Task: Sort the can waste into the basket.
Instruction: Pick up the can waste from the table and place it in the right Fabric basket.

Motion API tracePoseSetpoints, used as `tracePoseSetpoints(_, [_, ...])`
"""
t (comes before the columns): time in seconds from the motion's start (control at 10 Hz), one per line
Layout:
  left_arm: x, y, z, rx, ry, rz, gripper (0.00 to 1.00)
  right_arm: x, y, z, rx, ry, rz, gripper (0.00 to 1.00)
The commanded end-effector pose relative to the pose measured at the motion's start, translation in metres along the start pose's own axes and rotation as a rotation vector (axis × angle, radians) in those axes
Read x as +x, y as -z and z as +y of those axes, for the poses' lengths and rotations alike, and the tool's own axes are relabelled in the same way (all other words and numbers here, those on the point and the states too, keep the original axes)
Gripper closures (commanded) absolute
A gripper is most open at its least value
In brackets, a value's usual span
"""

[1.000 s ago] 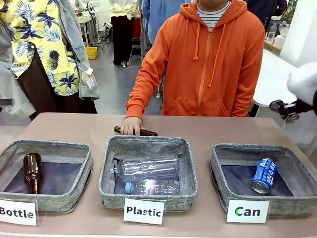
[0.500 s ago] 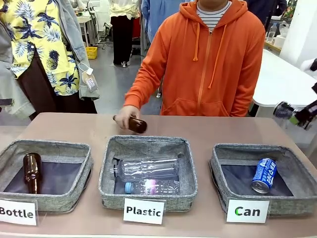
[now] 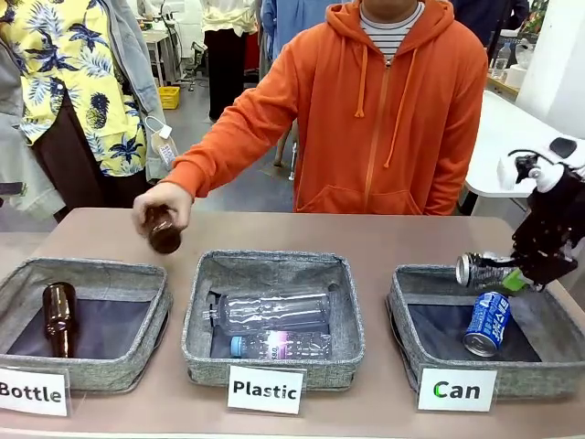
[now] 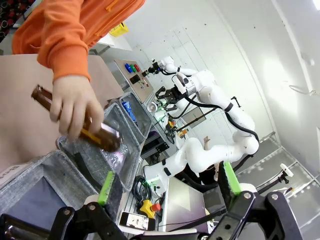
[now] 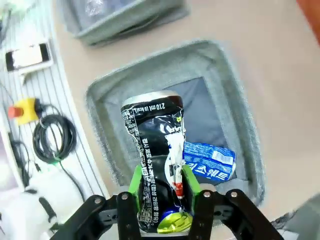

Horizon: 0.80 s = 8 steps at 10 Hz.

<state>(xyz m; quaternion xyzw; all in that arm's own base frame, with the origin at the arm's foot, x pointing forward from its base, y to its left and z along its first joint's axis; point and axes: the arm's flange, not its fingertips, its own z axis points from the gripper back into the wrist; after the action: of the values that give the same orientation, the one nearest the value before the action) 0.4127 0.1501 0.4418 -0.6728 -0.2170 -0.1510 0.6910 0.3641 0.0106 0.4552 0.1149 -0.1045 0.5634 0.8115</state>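
Right gripper [image 5: 162,200]: jaws clamped on the dented silver-and-black can [image 5: 155,165], held lengthwise, above the basket [image 3: 411,315] labelled "Can".
Placement: the can is within the rims; released here, it should drop inside.
Blue can [image 3: 486,323]: already inside, lying just below the held can.
Left gripper [image 4: 167,187]: jaws wide, empty.

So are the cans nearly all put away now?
Nearly. The blue can already lies inside the basket labelled "Can". The dented silver-and-black can is in hand: the right gripper has its jaws shut on it, above that basket. What is left is letting it go so it drops in. The left gripper is open with nothing in it.
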Motion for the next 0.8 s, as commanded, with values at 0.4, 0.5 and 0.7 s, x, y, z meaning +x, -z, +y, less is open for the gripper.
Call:
tracePoseSetpoints(0.4, [0.006,-0.112,-0.044,-0.013,0.049,-0.298,0.0,-0.007,-0.008,-0.021,0.007,-0.118,0.044,0.0])
tracePoseSetpoints(0.5, [0.002,-0.123,-0.042,0.001,0.028,-0.31,0.0,-0.006,-0.008,-0.022,0.011,-0.119,0.03,0.0])
tracePoseSetpoints(0.7, [0.0,-0.123,-0.039,0.023,0.015,-0.31,0.0,-0.009,-0.009,-0.021,-0.001,-0.097,0.005,0.0])
